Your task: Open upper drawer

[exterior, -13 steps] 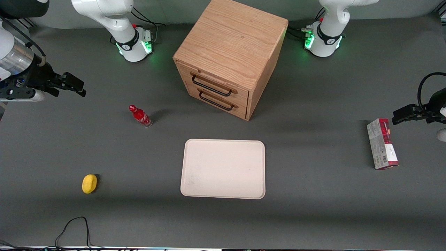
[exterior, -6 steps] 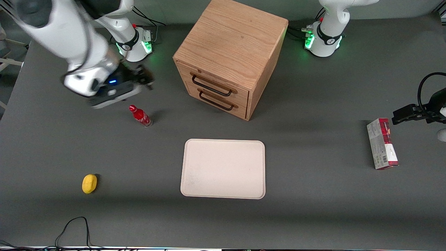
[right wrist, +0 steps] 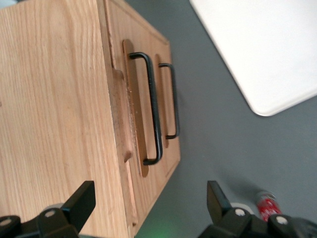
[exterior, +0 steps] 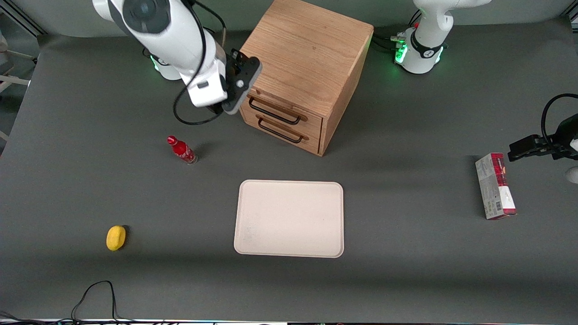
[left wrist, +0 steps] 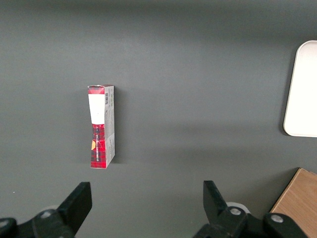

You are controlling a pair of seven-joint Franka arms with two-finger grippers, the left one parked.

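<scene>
The oak cabinet [exterior: 302, 49] stands at the middle of the table, away from the front camera. Its upper drawer [exterior: 282, 104] is shut, with a thin black bar handle [exterior: 273, 113]. The matching lower drawer [exterior: 284, 131] under it is also shut. My right gripper [exterior: 241, 85] hovers at the cabinet's corner, beside the upper drawer's end that faces the working arm. In the right wrist view the gripper [right wrist: 148, 198] is open with wide-spread fingers [right wrist: 81, 198] that touch nothing. That view also shows the upper drawer [right wrist: 119, 34], its handle [right wrist: 153, 109] and the lower handle [right wrist: 174, 99].
A white tray [exterior: 289, 219] lies nearer the front camera than the cabinet, also showing in the right wrist view [right wrist: 267, 44]. A red bottle [exterior: 181, 150] stands near the gripper. A yellow lemon [exterior: 116, 237] lies toward the working arm's end. A red-and-white box [exterior: 495, 186] lies toward the parked arm's end.
My right arm swung in from the working arm's end of the table, past the red bottle, to the cabinet's corner beside the drawers. The drawers have not moved.
</scene>
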